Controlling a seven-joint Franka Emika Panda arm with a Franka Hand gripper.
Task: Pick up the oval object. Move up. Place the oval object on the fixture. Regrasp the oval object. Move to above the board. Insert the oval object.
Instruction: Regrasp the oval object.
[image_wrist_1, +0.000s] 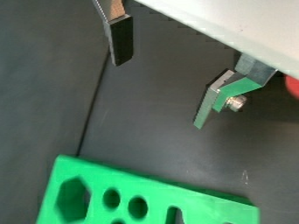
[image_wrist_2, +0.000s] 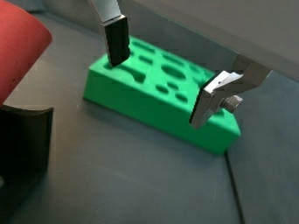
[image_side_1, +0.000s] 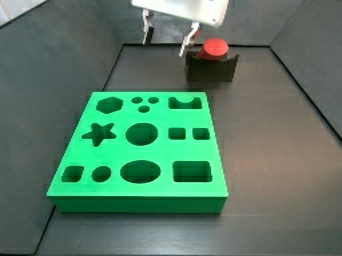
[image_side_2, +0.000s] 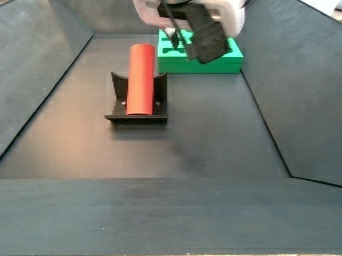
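The oval object (image_side_2: 139, 78) lies in the fixture (image_side_2: 135, 107), beside the board (image_side_1: 140, 150). Our end effector (image_wrist_2: 163, 77) hangs open and empty, near both. We judge regrasping is in hand; next we must descend and close on the peg.

peg (image_side_2: 140, 76): red, lying lengthwise in fixture notch | fixture (image_side_2: 136, 108): dark block on floor | board (image_side_1: 140, 150): green, flat, cutouts empty | gripper (image_side_1: 168, 38): above floor beside fixture, jaws apart, empty
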